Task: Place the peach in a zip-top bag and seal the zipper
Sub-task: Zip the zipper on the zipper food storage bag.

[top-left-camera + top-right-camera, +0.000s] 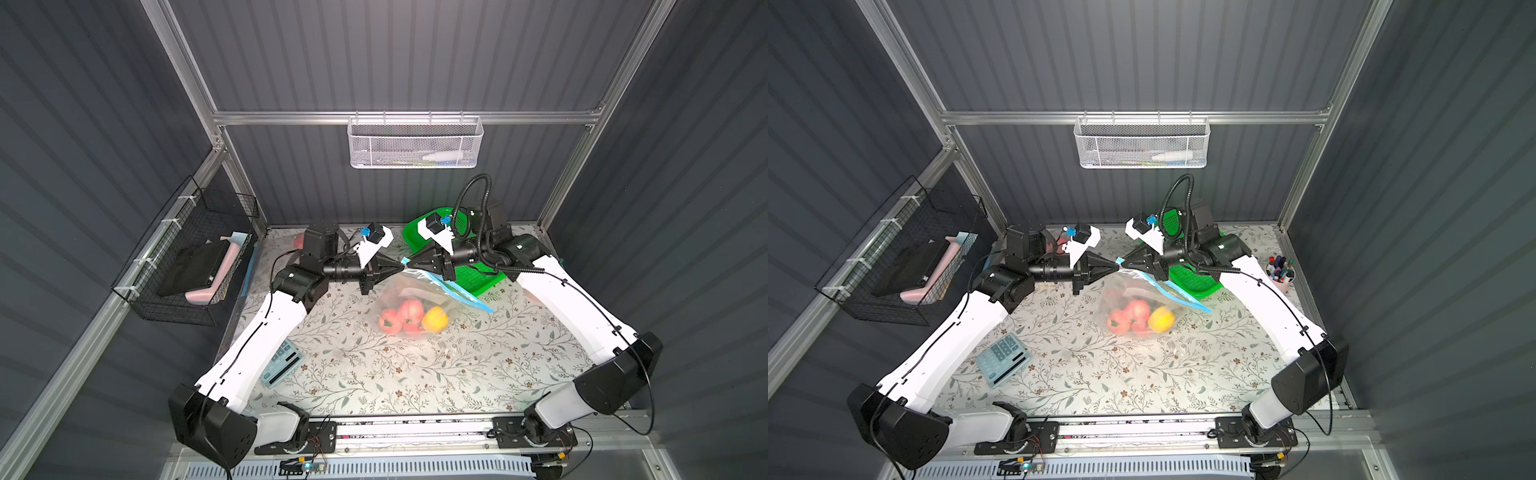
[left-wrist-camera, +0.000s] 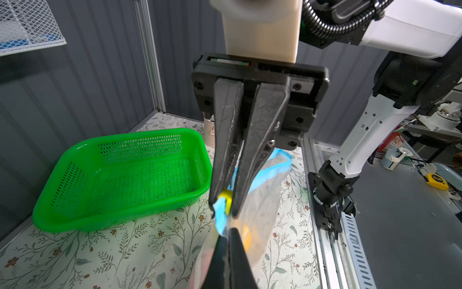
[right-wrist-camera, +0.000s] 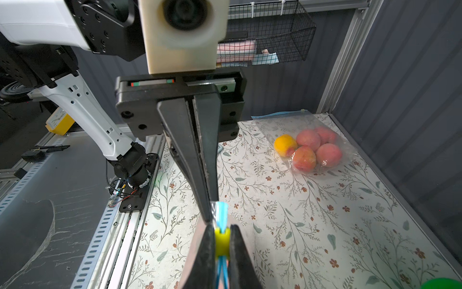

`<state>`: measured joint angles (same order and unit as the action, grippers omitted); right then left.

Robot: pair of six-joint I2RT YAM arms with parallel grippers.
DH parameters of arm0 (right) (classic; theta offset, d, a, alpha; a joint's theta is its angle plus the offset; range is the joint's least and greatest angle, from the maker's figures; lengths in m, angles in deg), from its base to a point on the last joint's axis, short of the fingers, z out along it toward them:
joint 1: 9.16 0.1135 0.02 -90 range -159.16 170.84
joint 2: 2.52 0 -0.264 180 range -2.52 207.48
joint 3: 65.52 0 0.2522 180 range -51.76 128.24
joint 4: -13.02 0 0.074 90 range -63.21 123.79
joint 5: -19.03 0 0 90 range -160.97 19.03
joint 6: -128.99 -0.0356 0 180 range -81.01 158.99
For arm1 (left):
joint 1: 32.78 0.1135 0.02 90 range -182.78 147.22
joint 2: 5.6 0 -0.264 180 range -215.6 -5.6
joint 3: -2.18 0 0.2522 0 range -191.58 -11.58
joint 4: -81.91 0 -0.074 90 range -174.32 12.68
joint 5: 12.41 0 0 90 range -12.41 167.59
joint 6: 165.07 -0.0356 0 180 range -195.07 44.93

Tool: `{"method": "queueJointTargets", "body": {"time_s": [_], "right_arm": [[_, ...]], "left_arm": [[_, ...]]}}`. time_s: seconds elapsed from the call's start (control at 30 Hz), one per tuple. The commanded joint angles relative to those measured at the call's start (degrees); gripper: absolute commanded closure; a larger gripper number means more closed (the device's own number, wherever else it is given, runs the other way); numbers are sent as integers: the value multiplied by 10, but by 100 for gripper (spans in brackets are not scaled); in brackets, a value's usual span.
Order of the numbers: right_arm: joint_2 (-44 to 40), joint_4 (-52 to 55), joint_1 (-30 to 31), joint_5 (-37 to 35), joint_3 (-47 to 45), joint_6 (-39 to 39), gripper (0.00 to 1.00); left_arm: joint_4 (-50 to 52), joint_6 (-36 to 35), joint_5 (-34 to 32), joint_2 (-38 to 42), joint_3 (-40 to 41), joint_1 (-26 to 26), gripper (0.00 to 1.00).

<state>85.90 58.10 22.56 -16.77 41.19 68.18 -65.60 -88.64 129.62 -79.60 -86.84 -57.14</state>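
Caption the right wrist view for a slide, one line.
Right end effector pinches the yellow slider while the left end effector clamps the blue zipper strip just beyond it.

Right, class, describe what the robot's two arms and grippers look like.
The left arm and right arm have white shells with black joints and thin black cables along them. The right also carries a ribbed black hose. The left gripper and right gripper are black, with tapering wedge-shaped fingers.
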Motion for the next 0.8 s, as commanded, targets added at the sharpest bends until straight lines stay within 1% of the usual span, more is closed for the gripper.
{"method": "queueJointTargets", "body": {"time_s": [0.0,0.2,0.23,0.33,0.43,0.57,0.67,0.77], "right_arm": [[-24,11,-15,-23,-7,16,90],[-26,-1,-15,0,-8,6,90],[-25,-3,-14,5,-9,3,90],[-19,-12,-12,21,-9,-4,89],[-11,-19,-10,28,-8,-10,90],[-3,-21,-8,33,-5,-10,90],[-1,-20,-6,34,-6,-8,90],[-1,-21,-5,35,-4,-8,89]], "left_arm": [[-1,19,-37,31,9,7,100],[5,23,-25,27,8,7,100],[6,22,-14,26,7,7,98],[8,36,19,16,-7,7,76],[-17,74,46,7,-14,7,65],[-56,124,69,-4,-14,7,63],[-84,157,74,-16,-15,7,63],[-90,173,76,-31,-27,6,65]]}}
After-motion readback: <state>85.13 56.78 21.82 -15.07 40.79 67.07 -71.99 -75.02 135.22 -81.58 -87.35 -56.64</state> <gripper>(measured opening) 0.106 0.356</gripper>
